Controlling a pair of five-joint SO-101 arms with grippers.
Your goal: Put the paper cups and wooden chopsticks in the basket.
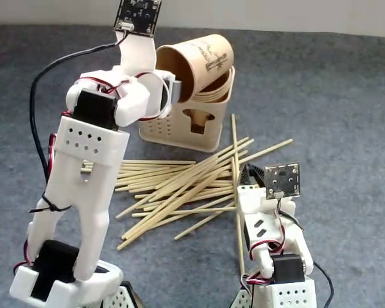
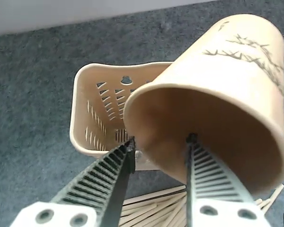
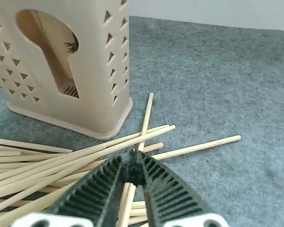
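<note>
Paper cup (image 2: 213, 94): tipped sideways, rim between the left pincer's open jaws, one jaw inside.
Basket (image 1: 179, 131): near the bench's far edge, just beneath the cup; a second cup (image 3: 68, 52) stands inside.
Wooden chopsticks (image 1: 179, 186): heaped mid-bench, mostly crosswise.
Right pincer (image 3: 132, 163): jaws closed together over the heap's right side.

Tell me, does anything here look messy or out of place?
Yes. The chopsticks lie scattered in a loose, crisscrossed heap on the grey mat beside the basket, not in it. The left gripper has its open jaws around the rim of a paper cup tipped on its side above the basket, probably on purpose.
</note>
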